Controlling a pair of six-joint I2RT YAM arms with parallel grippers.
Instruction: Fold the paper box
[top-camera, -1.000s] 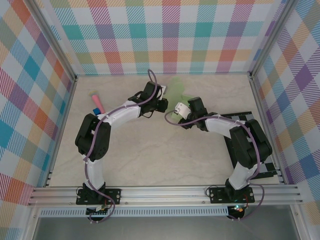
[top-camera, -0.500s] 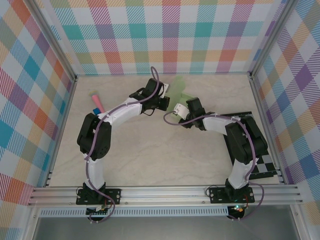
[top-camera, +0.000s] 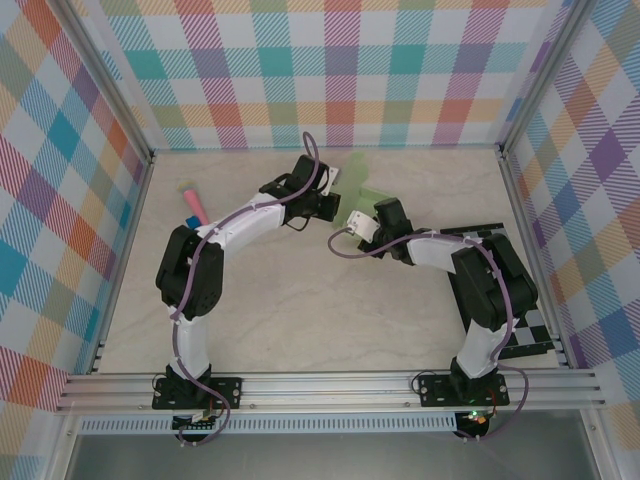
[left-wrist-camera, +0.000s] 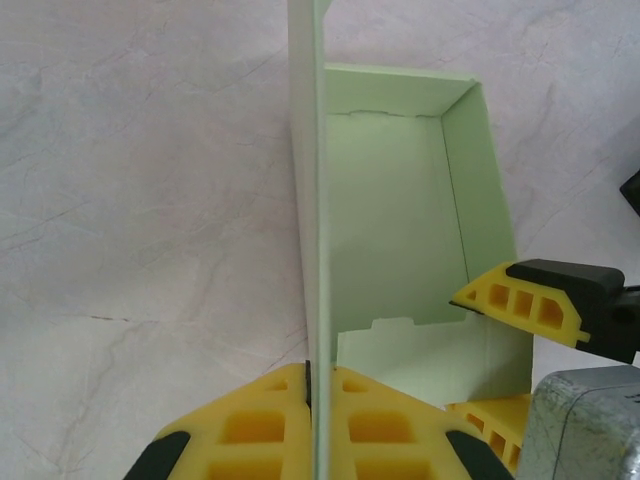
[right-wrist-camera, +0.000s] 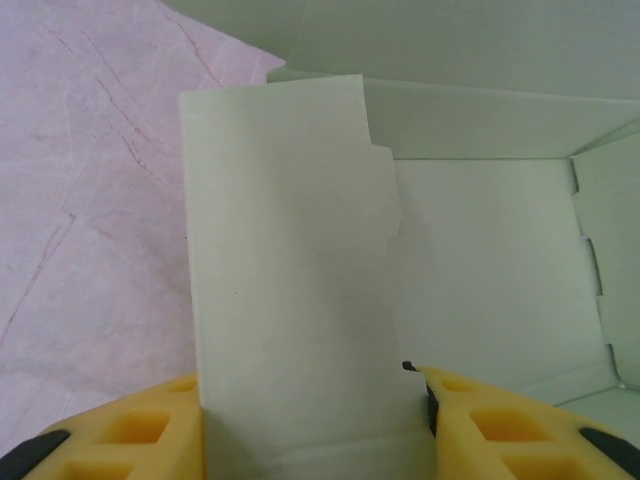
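Pale-green paper box (left-wrist-camera: 390, 230), half-folded, open-topped, walls upright

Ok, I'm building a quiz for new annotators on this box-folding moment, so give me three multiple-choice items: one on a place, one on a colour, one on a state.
1. Where does the pink-and-blue stick lie?
A) on the table, to the left, apart from the paper box
B) inside the box
C) leaning on the box's far wall

2. What colour is the paper box?
A) white
B) pale green
C) orange

3. How does the left gripper stand?
A) open above bare table
B) shut on an upright panel of the box
C) shut on the stick

Key:
1 A: the top view shows it left of the arms, well away from the box.
2 B: both wrist views show pale green card.
3 B: its yellow fingers press a thin upright panel from both sides.
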